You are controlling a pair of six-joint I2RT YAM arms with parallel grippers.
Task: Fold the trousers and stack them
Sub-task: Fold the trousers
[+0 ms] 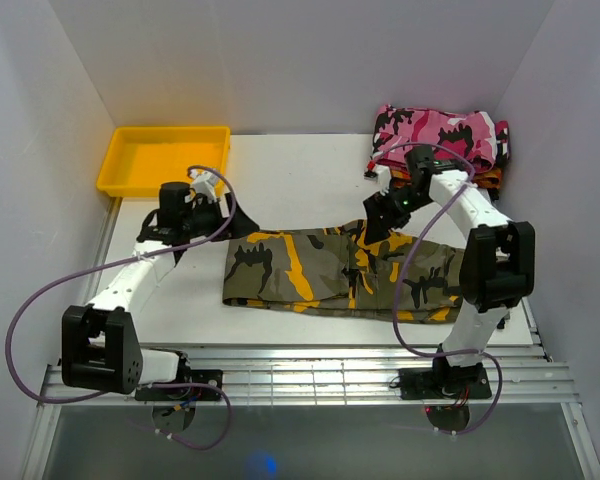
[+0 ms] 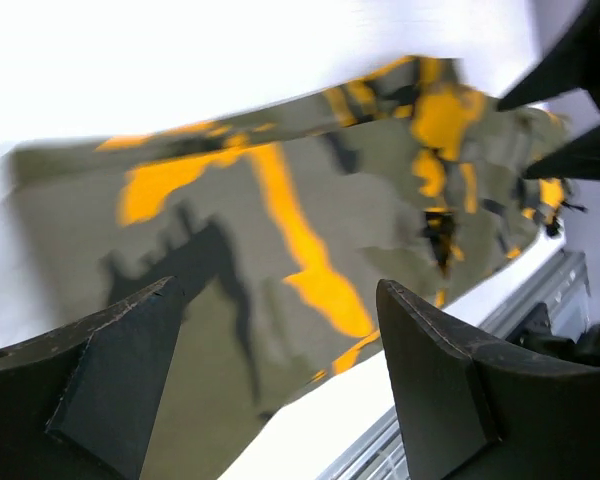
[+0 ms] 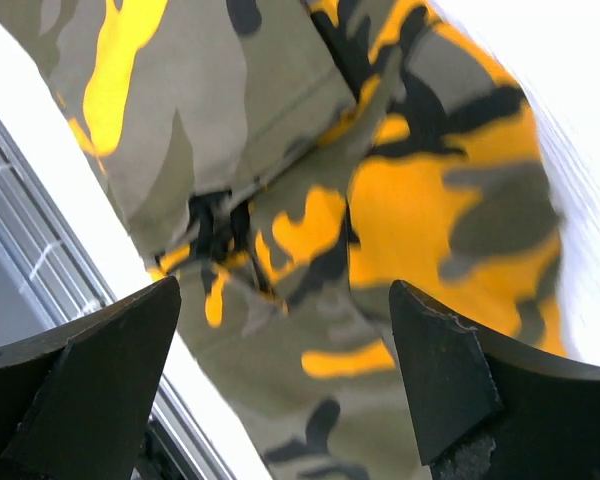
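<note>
The trousers (image 1: 340, 272) lie flat on the bench (image 1: 300, 175), folded lengthwise, reaching from just beside the left claw (image 1: 216, 214) to beneath the right claw (image 1: 388, 212). Both claws are spread wide and empty above the cloth. It looks soft, limp and light, likely to sag and slide on the smooth white surface, so pinch an end edge through all layers. A pink pile (image 1: 440, 130) sits beyond the right claw and a yellow tray (image 1: 165, 160) beyond the left. White walls stand close.

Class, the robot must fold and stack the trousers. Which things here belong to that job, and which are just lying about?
Job: trousers, pink camouflage garment, orange garment, left pincer, right pincer, both open.
Lying about: yellow tray.
</note>
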